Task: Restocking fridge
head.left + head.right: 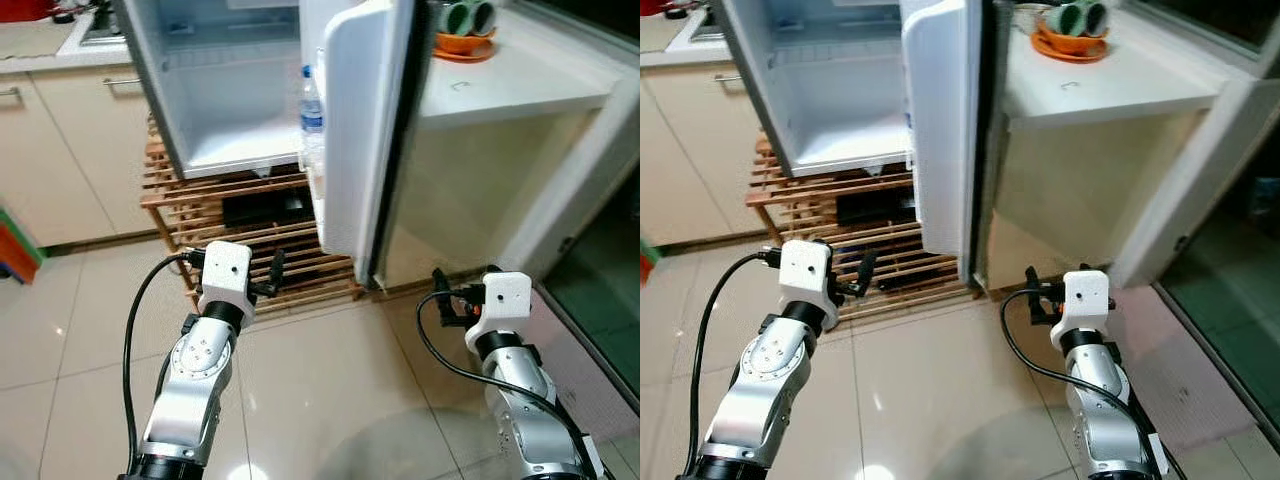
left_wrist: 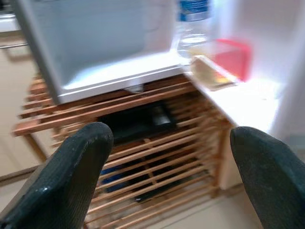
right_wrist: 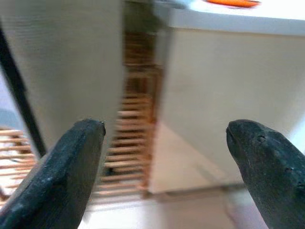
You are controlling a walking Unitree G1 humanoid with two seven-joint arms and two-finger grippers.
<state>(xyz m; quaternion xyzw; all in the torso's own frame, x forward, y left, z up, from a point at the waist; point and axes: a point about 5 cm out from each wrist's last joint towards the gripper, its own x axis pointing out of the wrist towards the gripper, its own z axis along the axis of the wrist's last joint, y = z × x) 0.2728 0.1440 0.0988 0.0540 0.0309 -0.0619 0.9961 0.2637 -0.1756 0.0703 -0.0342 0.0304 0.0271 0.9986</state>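
A small white fridge (image 1: 225,95) stands on a wooden slatted rack (image 1: 185,215) with its door (image 1: 360,130) swung open toward me. A clear water bottle (image 1: 312,108) with a blue label stands in the door shelf, next to a red container (image 2: 233,57). The fridge's inner floor looks bare. My left gripper (image 1: 272,278) hovers low in front of the rack, open with nothing between its fingers (image 2: 71,176). My right gripper (image 1: 443,296) is held low to the right of the door's edge, open and holding nothing.
A white counter (image 1: 520,85) to the right of the fridge carries an orange plate (image 1: 462,45) with green cups. Beige cabinets (image 1: 60,150) line the left wall. A black object (image 1: 262,210) lies inside the rack. Glossy tiled floor (image 1: 320,400) spreads before me.
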